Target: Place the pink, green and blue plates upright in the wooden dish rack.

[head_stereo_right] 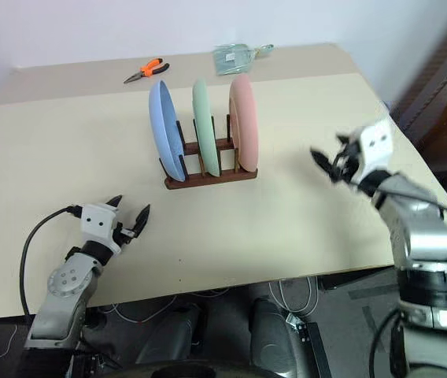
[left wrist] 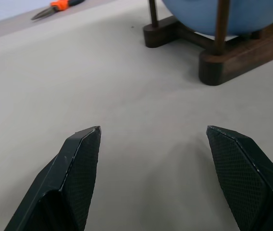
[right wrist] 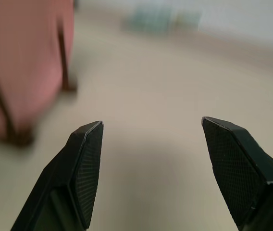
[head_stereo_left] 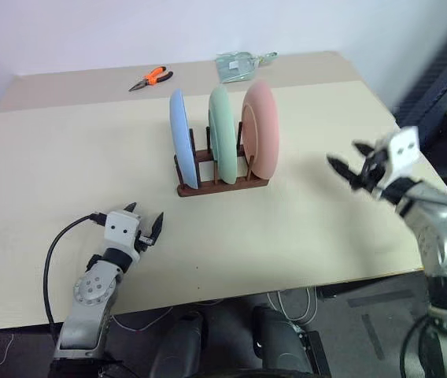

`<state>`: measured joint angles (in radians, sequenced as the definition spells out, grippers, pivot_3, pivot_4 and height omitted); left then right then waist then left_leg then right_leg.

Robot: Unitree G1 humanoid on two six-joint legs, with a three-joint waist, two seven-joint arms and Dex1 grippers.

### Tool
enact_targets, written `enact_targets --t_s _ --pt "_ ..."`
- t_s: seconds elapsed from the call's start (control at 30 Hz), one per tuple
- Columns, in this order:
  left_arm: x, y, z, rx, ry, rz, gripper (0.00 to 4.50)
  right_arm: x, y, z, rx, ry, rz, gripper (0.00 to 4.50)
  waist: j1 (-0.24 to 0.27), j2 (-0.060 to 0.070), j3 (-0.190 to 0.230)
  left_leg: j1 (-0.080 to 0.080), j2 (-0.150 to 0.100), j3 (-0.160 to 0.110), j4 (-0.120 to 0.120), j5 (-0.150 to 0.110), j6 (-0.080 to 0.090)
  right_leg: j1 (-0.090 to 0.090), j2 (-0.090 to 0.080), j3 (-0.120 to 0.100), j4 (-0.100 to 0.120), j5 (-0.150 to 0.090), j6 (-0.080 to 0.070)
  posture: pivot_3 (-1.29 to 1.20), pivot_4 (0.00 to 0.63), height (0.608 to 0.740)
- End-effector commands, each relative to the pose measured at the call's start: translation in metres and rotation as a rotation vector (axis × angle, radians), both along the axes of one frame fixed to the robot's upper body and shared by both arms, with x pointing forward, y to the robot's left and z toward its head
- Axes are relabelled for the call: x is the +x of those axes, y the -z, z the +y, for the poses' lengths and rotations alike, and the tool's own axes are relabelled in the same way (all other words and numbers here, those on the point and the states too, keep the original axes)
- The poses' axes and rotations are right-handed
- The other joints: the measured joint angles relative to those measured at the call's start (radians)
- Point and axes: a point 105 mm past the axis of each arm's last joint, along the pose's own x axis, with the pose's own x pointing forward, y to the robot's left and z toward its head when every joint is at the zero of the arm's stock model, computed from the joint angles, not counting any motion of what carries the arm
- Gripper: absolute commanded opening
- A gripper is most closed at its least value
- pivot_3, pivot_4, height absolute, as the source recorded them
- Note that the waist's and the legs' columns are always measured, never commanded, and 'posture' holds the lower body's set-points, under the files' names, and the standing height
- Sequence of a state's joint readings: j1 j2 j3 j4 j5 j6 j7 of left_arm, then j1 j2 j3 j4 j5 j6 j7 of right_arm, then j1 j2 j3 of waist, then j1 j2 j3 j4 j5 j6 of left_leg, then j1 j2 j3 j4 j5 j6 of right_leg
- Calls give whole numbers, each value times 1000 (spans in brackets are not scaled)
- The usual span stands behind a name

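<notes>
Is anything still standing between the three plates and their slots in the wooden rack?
Nothing visible does. The blue plate, green plate and pink plate already stand upright between the pegs of the wooden dish rack. Both the left claw and right claw are open and apart from the rack.

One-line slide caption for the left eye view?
Blue plate, green plate and pink plate stand upright in the wooden dish rack; both grippers open, empty.
</notes>
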<state>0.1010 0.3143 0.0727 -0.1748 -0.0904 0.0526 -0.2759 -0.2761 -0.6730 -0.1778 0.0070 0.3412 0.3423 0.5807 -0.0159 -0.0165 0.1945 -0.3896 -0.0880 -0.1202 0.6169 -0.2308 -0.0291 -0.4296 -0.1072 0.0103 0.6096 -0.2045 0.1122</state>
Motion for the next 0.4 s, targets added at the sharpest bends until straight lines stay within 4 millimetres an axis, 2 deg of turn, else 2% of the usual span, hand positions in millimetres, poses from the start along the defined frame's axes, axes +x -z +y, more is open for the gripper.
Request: enact_targets --t_s 0.03,0.23,0.4 --pt "1 -10 6 15 -14 -41 3589 -1 -10 9 -10 -51 -84 3316 -1 0 0 0 0 1 0 0 0 0 0 1 0 -1 1 0 150 739" --pt "-2 -12 20 13 -57 -45 3589 1 13 23 -43 -117 -54 3316 6 -1 0 0 0 2 1 0 0 0 1 2 0 -2 3 0 150 739" --pt "-3 -14 25 24 -88 -57 3589 12 9 27 -40 -127 -83 3316 7 -1 0 0 0 2 2 0 0 0 0 2 0 1 0 0 150 739"
